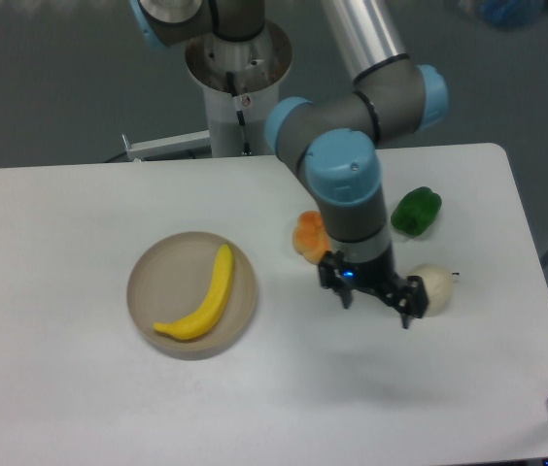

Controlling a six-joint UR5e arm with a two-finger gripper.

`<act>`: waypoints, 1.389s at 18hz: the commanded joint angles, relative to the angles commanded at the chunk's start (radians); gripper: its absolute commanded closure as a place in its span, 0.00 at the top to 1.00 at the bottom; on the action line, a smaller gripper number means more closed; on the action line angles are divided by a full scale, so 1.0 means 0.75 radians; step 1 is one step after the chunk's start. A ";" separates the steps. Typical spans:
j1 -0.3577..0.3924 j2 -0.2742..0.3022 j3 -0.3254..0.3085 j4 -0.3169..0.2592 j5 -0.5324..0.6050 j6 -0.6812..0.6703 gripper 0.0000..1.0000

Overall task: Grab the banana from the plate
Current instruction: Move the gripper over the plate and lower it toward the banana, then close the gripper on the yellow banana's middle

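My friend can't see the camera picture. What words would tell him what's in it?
A yellow banana lies on a tan plate on a white table. To its right the robot's open gripper hovers, empty, near an orange fruit, a green one and a cream one.

a lumpy orange fruit [306, 233], a green pepper [416, 211] and a pale round item [436, 288] lie on the white table [60, 388].
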 joint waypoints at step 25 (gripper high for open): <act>-0.276 -0.025 -0.315 0.057 -0.058 -0.187 1.00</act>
